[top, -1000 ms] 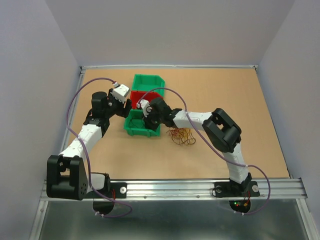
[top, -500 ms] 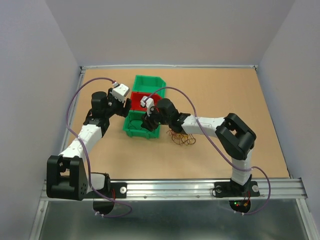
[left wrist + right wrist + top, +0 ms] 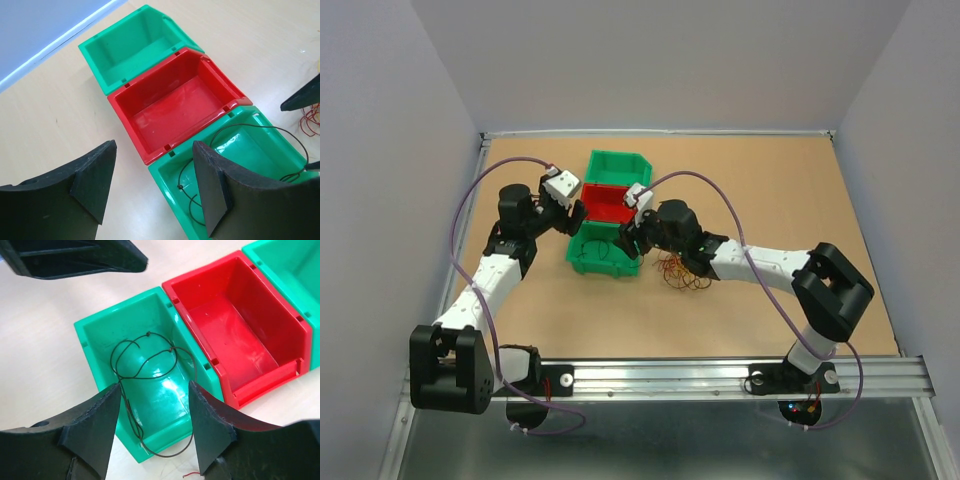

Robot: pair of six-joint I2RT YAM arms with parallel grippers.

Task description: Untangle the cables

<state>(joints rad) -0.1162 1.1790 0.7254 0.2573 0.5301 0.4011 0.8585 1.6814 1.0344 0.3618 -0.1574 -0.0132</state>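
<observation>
Right hand (image 3: 155, 385) has opened above three bins (image 3: 120, 305), one dark cable (image 3: 148, 334) inside.

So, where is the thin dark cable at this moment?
The dark cable lies looped inside the nearest green bin, beside the red bin; in the top view this bin sits left of centre.

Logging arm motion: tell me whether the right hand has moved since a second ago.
Yes. The right hand has risen, staying over the right side of the near green bin.
</observation>
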